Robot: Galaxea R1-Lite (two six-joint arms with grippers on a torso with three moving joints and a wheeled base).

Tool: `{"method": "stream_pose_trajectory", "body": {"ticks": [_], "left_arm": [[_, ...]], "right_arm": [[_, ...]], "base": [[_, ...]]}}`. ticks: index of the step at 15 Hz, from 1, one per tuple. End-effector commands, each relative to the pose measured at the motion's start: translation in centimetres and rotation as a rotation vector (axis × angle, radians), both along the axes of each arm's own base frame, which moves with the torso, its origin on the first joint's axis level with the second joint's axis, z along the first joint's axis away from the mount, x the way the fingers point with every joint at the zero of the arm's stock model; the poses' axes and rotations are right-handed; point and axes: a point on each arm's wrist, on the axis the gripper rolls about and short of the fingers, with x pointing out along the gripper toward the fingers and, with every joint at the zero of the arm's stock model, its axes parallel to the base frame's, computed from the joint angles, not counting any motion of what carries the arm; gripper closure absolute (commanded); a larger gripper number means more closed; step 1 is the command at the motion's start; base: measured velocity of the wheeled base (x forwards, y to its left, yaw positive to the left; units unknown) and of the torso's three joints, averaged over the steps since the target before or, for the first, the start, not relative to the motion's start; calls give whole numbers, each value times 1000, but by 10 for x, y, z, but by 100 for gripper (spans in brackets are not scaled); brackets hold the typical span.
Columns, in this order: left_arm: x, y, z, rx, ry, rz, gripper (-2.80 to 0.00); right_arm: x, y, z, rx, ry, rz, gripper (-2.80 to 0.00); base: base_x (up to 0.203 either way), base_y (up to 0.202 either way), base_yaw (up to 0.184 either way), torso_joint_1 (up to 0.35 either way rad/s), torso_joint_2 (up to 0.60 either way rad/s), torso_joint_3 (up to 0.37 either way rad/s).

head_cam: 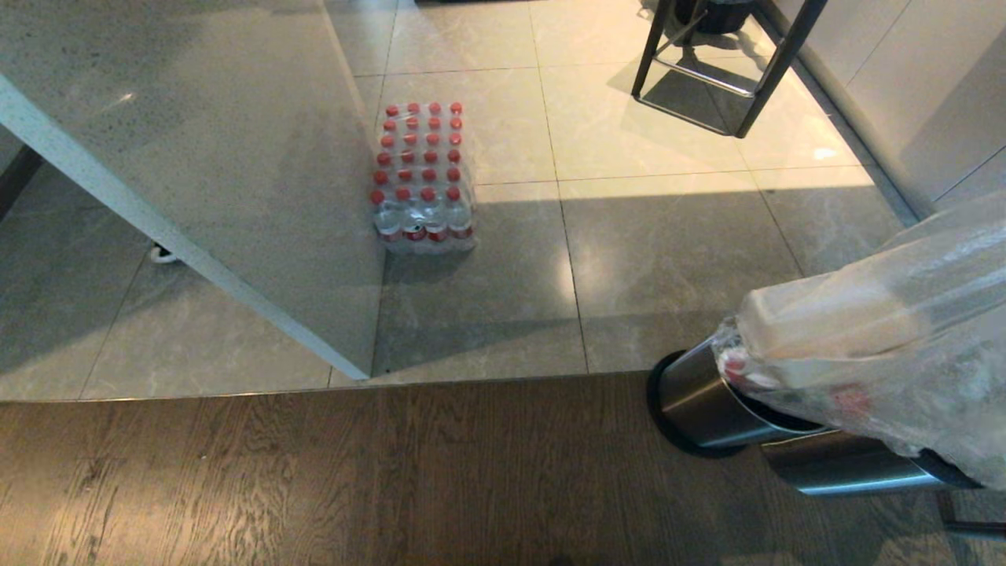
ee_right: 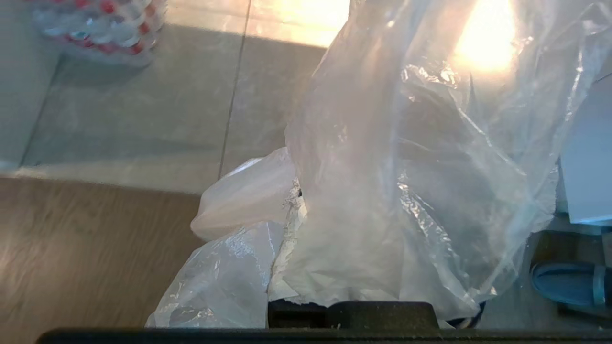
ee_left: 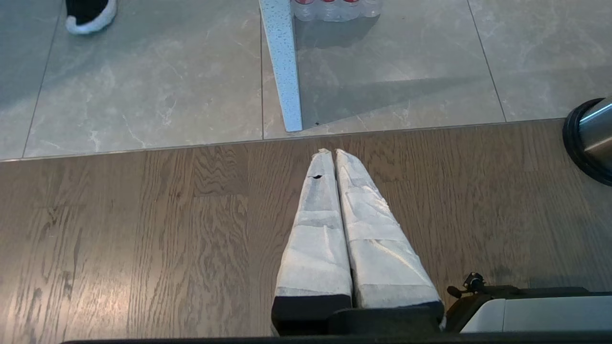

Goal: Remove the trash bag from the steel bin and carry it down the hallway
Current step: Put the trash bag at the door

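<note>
Two floors meet underfoot: wood planks near the robot, glossy grey tiles beyond. At far left the left end effector [ee_left: 334,155] hangs idle above the planks, its white-wrapped fingers pressed together on nothing. Next comes a white speckled panel [head_cam: 196,157] leaning across the tiles, then the shrink-wrapped pack of red-capped bottles [head_cam: 423,179] standing beside its edge, and farther back the black legs of a stool [head_cam: 707,63].

At right stands the steel bin [head_cam: 703,401], with the trash bag [head_cam: 880,338] lifted most of the way out — a pale blocky lump shows through the clear film, and the bag's lower end still sits at the bin's rim. The right end effector [ee_right: 296,210] is buried in crinkled plastic; its fingers appear shut tight on a gathered fold of the bag.

My worry is the grip — thin film pinched at one fold could slip or tear under that lump. The bag's tail could also catch the rim and tip the light bin over.
</note>
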Motion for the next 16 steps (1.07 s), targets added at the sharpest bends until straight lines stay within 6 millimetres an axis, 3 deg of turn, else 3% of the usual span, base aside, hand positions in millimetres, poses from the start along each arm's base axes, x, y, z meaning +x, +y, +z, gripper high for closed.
{"method": "stream_pose_trajectory", "body": {"ticks": [1, 4, 7, 16], "left_arm": [[0, 0, 0, 0, 0, 0, 0], [0, 0, 0, 0, 0, 0, 0], [0, 0, 0, 0, 0, 0, 0], [0, 0, 0, 0, 0, 0, 0]], "right_arm": [[-38, -3, -10, -2, -28, 0, 0], [-56, -3, -39, 0, 15, -23, 0], [-59, -3, -79, 6, 106, -31, 0], [-61, -3, -232, 48, 333, -18, 0]], "base": [[0, 0, 0, 0, 0, 0], [0, 0, 0, 0, 0, 0], [0, 0, 0, 0, 0, 0], [0, 0, 0, 0, 0, 0]]}}
